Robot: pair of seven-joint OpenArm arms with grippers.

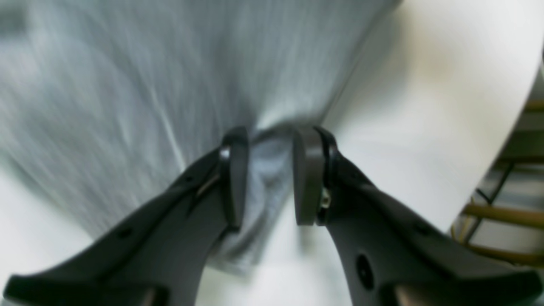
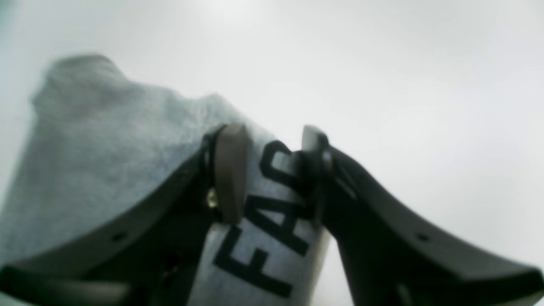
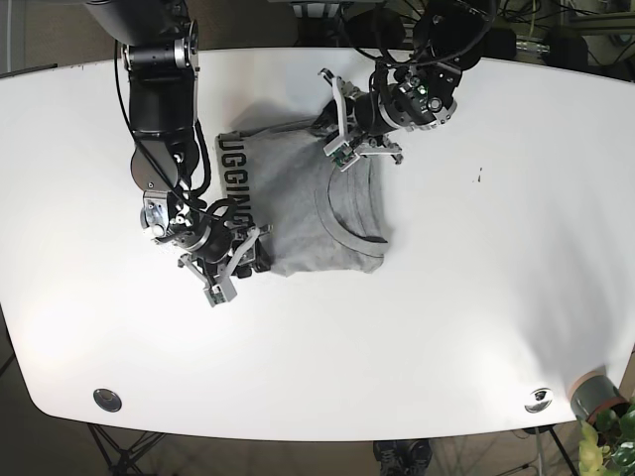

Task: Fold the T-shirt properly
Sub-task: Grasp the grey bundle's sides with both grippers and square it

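shirt part-folded on bench, both grippers engaged at its edges

the white bench (image 3: pixel 476 297) carries the whole work area. a grey t-shirt (image 3: pixel 298 213) lies near its middle, toward the far side, bunched into a rough rectangle with the neckline curve facing up and black lettering (image 3: pixel 238 183) running along its left edge in the base view.

the right gripper (image 3: pixel 230 266) sits at the near left corner of the shirt. in the right wrist view its jaws stand a moderate gap apart with printed fabric between them; the cloth fills the gap, so it appears to be gripped, though blur leaves the contact uncertain.

the left gripper (image 3: pixel 349 134) is at the far edge of the shirt, by the upper corner. in the left wrist view its jaws are likewise part closed with a gathered fold of grey cloth between them, and the fabric fans out from that pinch point. motion blur softens this view.

a small plant pot (image 3: pixel 595 397) stands off the bench's near right corner.
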